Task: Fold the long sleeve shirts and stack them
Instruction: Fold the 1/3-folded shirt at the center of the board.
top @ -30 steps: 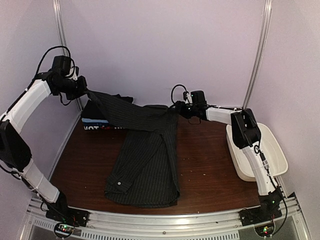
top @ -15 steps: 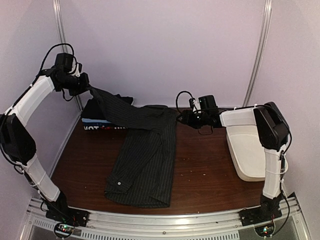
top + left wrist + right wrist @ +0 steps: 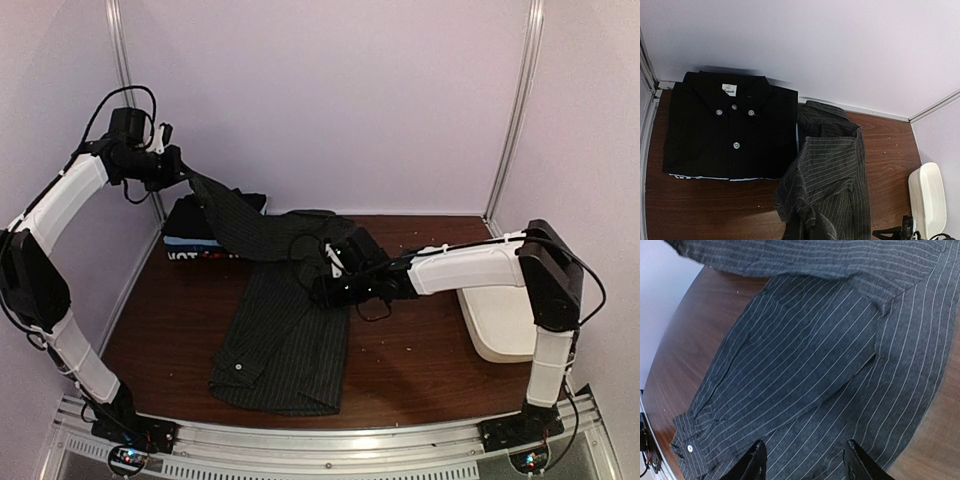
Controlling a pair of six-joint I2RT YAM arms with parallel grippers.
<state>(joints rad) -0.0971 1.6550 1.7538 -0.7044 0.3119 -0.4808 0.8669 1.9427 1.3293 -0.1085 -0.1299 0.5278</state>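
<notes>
Right, the pinstriped shirt [image 3: 285, 350] lies lengthwise on the table [image 3: 420, 345], running from the near edge toward the back wall. The right gripper [image 3: 323, 290], jaws apart, hovers just over its right side and is the nearer arm. Farther back, the left gripper [image 3: 178, 172] is clamped on a sleeve, holding it aloft near the folded black shirt [image 3: 730, 125].
</notes>
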